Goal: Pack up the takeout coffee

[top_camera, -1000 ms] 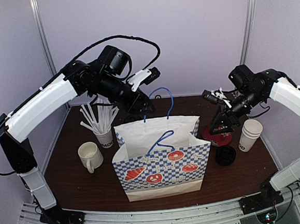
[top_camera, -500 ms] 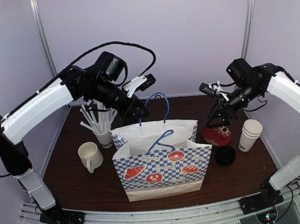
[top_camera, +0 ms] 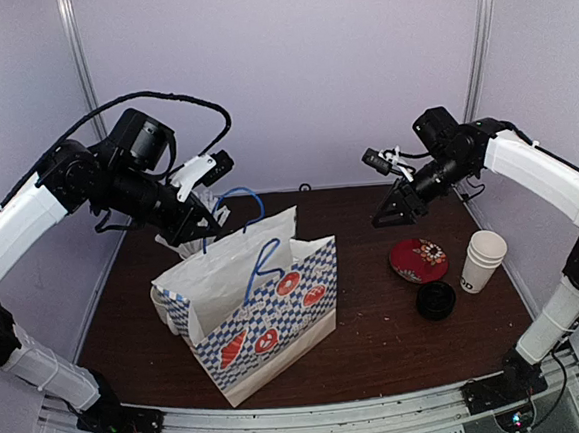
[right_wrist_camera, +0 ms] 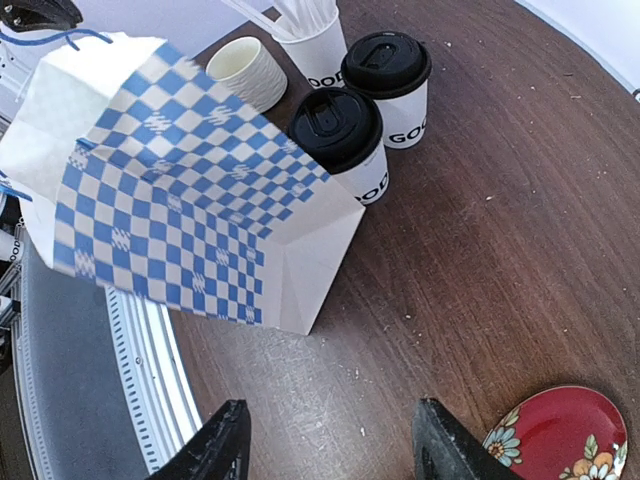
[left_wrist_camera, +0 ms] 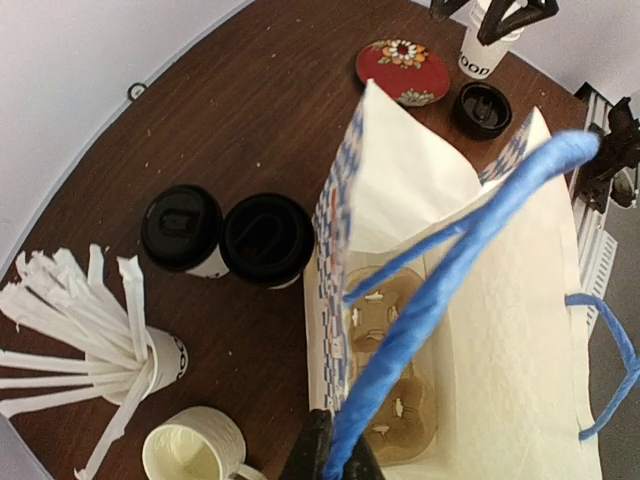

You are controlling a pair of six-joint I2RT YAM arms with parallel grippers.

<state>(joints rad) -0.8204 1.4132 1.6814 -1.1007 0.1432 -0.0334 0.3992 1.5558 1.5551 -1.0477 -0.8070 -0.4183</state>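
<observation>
Two coffee cups [left_wrist_camera: 267,240] stood below the left gripper [left_wrist_camera: 330,462], which clamped the paper bag's [left_wrist_camera: 500,330] blue handle [left_wrist_camera: 450,270]; straw cup [left_wrist_camera: 165,360] and mug [left_wrist_camera: 195,450] crowded alongside. The right gripper [right_wrist_camera: 335,445] hung open.

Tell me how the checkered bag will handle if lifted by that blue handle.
Probably floppy: the paper bag leans and its walls bow where the left claw pinches one blue handle. Likely light: only a cardboard carrier shows inside. Hung from one side, it may swing or tip.
</observation>
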